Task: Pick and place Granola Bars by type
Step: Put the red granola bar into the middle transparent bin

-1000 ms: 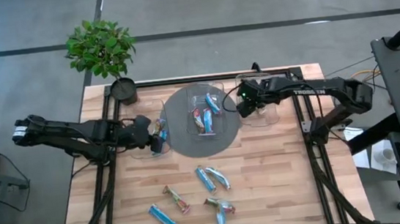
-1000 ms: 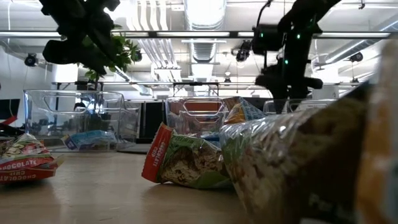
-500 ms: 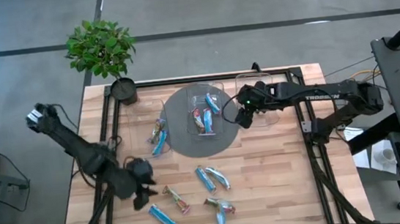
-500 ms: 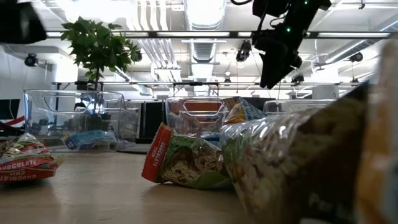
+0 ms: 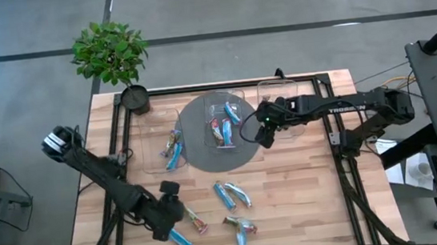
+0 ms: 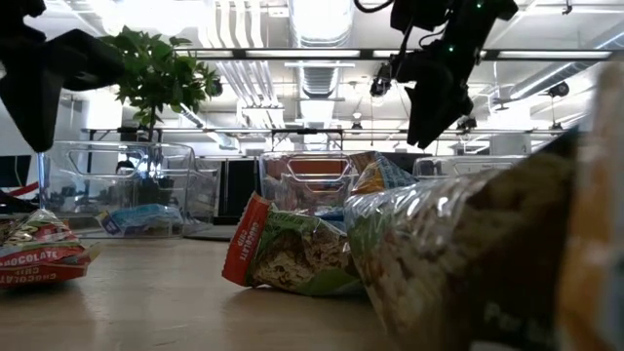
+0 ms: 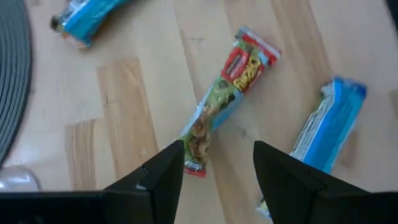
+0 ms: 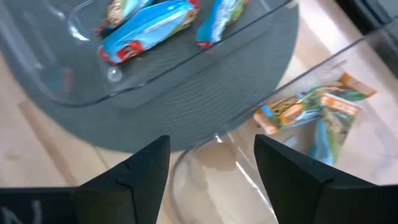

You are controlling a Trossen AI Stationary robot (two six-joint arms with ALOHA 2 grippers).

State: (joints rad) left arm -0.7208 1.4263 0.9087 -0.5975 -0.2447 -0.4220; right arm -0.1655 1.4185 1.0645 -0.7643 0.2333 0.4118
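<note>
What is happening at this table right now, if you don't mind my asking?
Two robot arms are sorting granola bars into clear containers. The left gripper hovers open and empty over the loose bars at the table's front, just above a green-and-red bar with a light blue bar beside it. The right gripper, also open and empty, hangs by the round grey mat, between the middle container holding several bars and the right-hand container, which holds some too.
</note>
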